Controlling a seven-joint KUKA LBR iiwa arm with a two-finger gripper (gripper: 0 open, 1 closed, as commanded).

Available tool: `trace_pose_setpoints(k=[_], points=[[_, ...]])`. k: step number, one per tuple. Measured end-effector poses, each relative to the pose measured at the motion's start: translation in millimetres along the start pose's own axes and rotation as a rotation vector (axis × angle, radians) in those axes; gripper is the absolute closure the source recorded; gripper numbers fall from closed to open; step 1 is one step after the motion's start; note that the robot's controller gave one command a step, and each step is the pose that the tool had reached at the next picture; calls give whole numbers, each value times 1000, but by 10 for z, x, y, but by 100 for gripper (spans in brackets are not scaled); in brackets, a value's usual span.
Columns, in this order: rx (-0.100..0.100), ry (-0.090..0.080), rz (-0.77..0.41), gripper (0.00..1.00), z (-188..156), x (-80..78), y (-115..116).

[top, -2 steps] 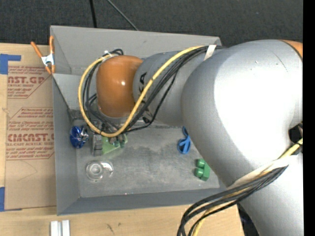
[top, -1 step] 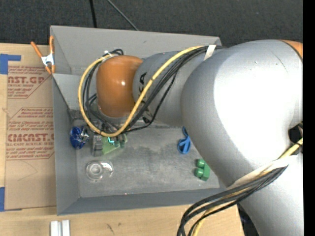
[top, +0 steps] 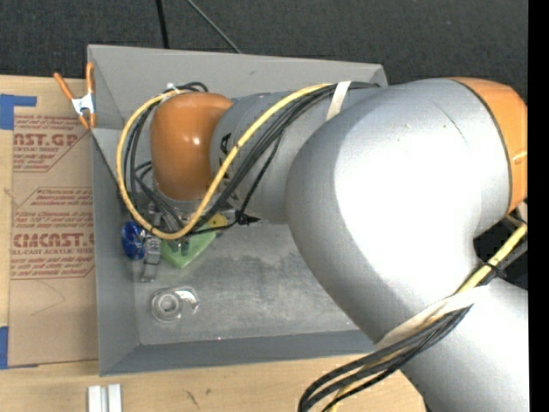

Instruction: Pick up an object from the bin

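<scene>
One blue piece [top: 130,240] beside hand [top: 151,254]

A small clear round thing [top: 174,303] is seen lying flat at the lower left of the frame, just below a green piece [top: 192,249] and a blue piece [top: 130,240].

The bin [top: 116,342] holds one blue thing [top: 130,240], one green piece [top: 190,249] and one clear round lid [top: 171,303].
</scene>
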State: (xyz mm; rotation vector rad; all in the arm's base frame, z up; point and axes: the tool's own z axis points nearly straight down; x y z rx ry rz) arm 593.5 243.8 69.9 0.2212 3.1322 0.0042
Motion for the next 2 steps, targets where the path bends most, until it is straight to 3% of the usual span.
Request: trace_pose_setpoints(k=[1, 2], points=[[4, 1, 0, 100, 1, -6, -19], [-1, -8, -60, 100, -1315, 96, -9]])
